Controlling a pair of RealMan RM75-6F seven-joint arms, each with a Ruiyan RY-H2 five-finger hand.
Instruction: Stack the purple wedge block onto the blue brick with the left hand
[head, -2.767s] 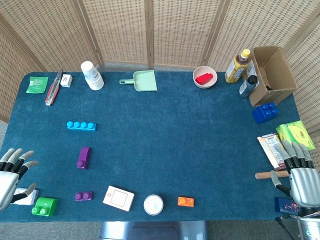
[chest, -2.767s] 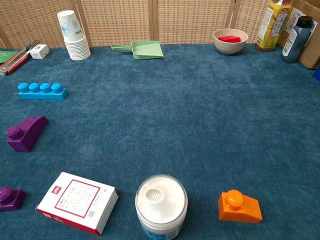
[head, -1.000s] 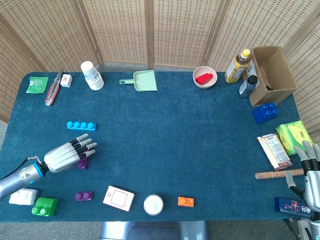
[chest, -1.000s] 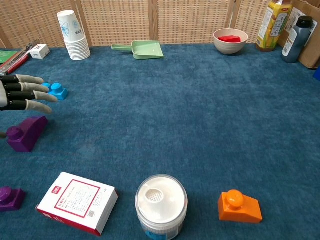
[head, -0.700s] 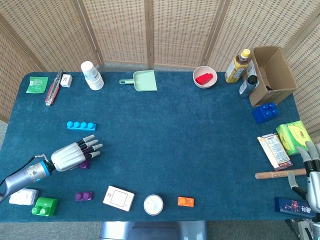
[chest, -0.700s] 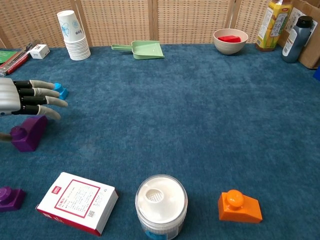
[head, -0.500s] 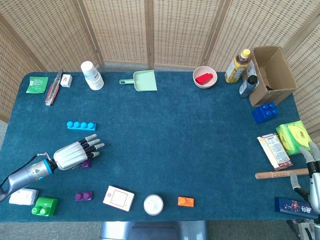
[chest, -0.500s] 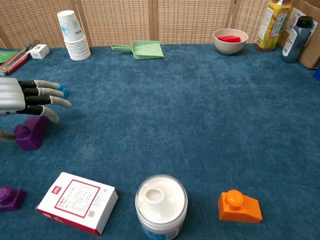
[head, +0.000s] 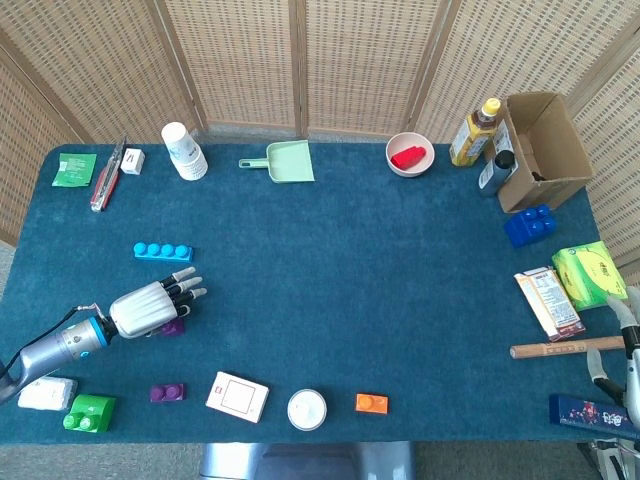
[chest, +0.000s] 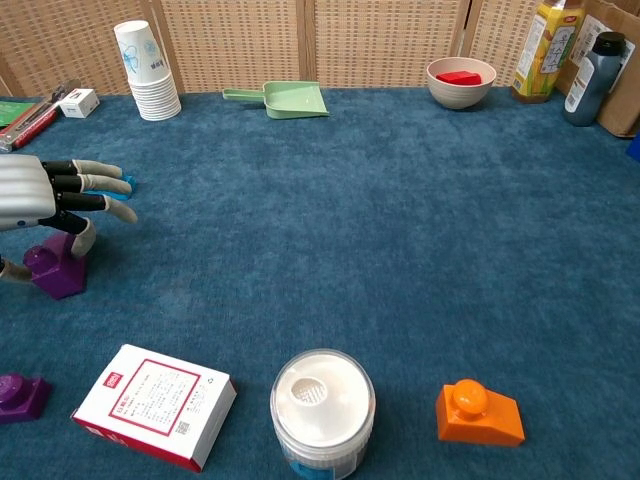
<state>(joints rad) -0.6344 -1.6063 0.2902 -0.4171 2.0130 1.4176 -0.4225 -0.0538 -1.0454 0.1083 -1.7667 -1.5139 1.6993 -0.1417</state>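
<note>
the purple wedge block (chest: 55, 266) sits at the left of the desk (head: 330, 290), under the left hand (head: 148, 307). its thumb and index finger are closing on the block. the blue brick (head: 163, 251) lies just above. the chest view hides most of it. the right hand (head: 630, 370) peeks in at lower right; i cannot tell its fingers.

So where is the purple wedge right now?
Head view, left side: the wedge sits under the left hand, just below the blue brick.

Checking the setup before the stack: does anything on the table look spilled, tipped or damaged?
Nothing stands out. The paper cups, bottles and white jar stand upright, the bowl holds its red piece, and the purple wedge block sits flat under the left hand.
</note>
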